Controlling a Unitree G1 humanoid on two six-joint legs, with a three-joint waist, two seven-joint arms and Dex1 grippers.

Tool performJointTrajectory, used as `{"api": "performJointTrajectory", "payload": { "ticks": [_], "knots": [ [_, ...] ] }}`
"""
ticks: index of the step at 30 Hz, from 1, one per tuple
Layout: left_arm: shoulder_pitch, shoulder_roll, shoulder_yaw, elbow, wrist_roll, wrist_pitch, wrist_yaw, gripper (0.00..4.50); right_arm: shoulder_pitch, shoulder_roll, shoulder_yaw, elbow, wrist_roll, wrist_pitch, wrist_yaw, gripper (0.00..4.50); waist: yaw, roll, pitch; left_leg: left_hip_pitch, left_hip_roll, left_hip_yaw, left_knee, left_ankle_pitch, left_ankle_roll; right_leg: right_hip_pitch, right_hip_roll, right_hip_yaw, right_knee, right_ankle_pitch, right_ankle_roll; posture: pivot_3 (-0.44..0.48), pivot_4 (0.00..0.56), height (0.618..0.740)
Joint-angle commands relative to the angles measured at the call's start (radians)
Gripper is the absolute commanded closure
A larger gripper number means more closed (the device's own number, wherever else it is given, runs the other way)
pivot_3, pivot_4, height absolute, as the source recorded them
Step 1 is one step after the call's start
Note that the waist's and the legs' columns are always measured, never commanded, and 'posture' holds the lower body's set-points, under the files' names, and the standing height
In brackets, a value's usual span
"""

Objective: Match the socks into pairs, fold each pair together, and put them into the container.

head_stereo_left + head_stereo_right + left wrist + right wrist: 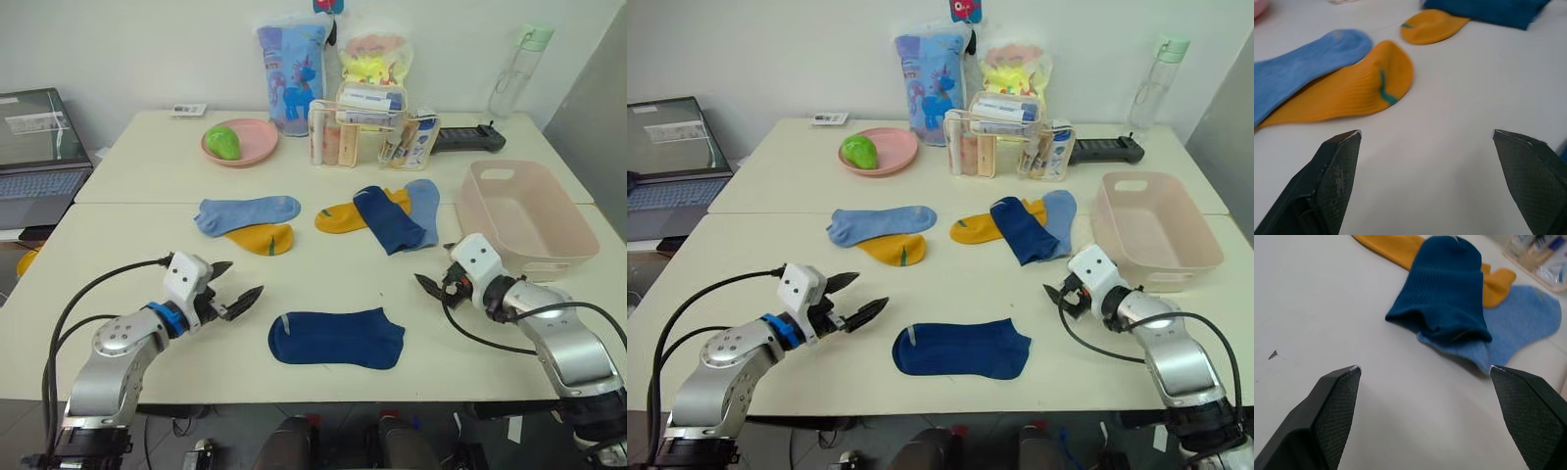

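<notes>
Left eye view: both grippers wide open, empty. Your left gripper [238, 282] has a navy sock [337, 338] just beside its fingertips; the other navy sock [389, 219] lies ahead of your right gripper [438, 283], over mustard and light blue ones. Soft, light, limp knit, likely bunches, so pinch the cuff edge. Socks underneath are partly covered; container [573, 247] sits beside the right gripper.

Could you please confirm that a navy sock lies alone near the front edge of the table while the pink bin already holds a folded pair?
Not quite: the pale pink rectangular plastic bin is empty in the left eye view. The dark navy knit sock does lie alone near the front edge of the white table.
</notes>
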Motion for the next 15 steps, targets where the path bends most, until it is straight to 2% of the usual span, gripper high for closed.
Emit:
{"api": "performJointTrajectory", "payload": {
  "ticks": [1,4,7,13,15],
  "knots": [
    [-0.078,0.040,-0.052,-0.128,-0.060,0.051,-0.080,0.03,-0.099,-0.009,0.053,0.080,-0.074,-0.099,0.017,0.00,-0.003,0.000,0.000,0.000,0.000,0.000,0.000,0.000,0.000,0.000,0.000,0.000,0.000,0.000,0.000,0.000,0.150,0.740],
    [-0.155,0.044,-0.103,-0.177,-0.087,0.093,-0.113,0.03,-0.193,0.007,0.093,0.203,-0.125,-0.153,0.017,0.00,-0.006,0.000,0.000,0.000,0.000,0.000,0.000,0.000,0.000,0.000,0.000,0.000,0.001,0.000,0.000,0.000,0.150,0.740],
    [-0.209,0.017,-0.129,-0.194,-0.096,0.114,-0.094,0.03,-0.251,0.032,0.112,0.297,-0.145,-0.183,0.017,0.00,-0.012,0.000,0.000,0.000,0.000,0.001,0.000,0.001,-0.001,0.000,0.000,0.000,0.001,0.000,0.000,0.000,0.150,0.740],
    [-0.238,-0.012,-0.146,-0.157,-0.068,0.098,-0.076,0.03,-0.316,0.108,0.082,0.427,-0.125,-0.180,0.011,0.00,-0.022,0.000,0.000,0.000,0.000,0.001,0.000,0.001,-0.002,0.000,0.000,0.000,0.001,0.000,0.000,0.000,0.150,0.740],
    [-0.233,-0.012,-0.147,-0.150,-0.062,0.089,-0.080,0.00,-0.325,0.108,0.075,0.448,-0.128,-0.195,0.014,0.38,-0.022,0.000,0.000,0.000,0.000,0.001,0.000,0.001,-0.002,-0.001,0.001,0.000,0.001,0.000,0.000,0.000,0.150,0.740]
  ]
}}
